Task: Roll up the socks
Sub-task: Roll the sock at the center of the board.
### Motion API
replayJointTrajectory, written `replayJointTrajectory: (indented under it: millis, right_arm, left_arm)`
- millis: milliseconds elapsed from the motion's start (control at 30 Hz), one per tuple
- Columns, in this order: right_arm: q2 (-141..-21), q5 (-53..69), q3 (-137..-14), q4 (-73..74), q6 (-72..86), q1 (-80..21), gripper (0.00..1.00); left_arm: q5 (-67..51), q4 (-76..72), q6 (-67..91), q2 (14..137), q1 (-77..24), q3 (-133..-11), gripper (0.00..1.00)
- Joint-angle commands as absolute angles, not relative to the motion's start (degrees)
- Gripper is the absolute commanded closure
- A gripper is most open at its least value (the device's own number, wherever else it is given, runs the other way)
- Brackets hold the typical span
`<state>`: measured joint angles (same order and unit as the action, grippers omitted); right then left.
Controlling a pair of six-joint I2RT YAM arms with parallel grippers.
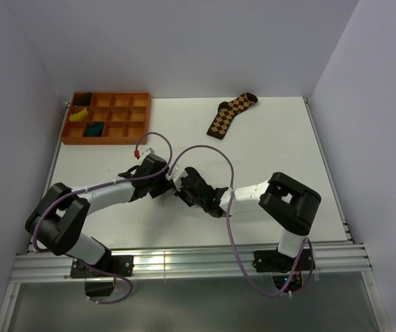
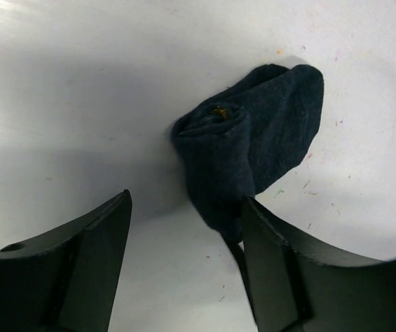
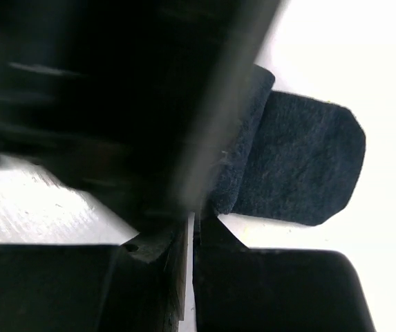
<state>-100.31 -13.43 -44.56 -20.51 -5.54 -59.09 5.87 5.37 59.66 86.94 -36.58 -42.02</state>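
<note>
A partly rolled dark teal sock (image 2: pixel 253 145) lies on the white tabletop (image 2: pixel 73 90) just ahead of the spread left pincer (image 2: pixel 185 202), while the right pincer (image 3: pixel 191 225) is pressed together at the sock's edge.

Rolled sock (image 2: pixel 253 152): plain dark navy-teal, yellow fleck at core. Table (image 1: pixel 274 152): white, few coloured specks. Tray (image 1: pixel 115 140): orange; yellow bundle (image 1: pixel 79 115), teal bundle (image 1: pixel 95 128), black bundle (image 1: pixel 81 99). Patterned sock (image 1: pixel 231 115): brown-and-tan diamond check, dark cuff and toe. Cables (image 1: pixel 204 146): mauve.
</note>
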Motion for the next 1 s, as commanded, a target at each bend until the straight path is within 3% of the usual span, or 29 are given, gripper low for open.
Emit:
replayJointTrajectory:
  millis: [0, 467, 967]
  right_arm:
    - [-100.5, -1.2, -43.6, -14.9, -0.4, -55.5, 1.00]
    - [-106.4, 34.2, -48.1, -12.2, 6.2, -40.8, 1.00]
    - [-111.4, 41.7, -57.0, -0.4, 1.3, -37.4, 1.00]
  left_arm:
    - [5.5, 5.8, 60.6, 83.1, -35.3, -39.8, 0.31]
    - [2.7, -6.0, 61.2, 77.6, -32.0, -32.3, 0.30]
    - [1.0, -13.3, 62.7, 85.4, -29.1, -33.5, 0.33]
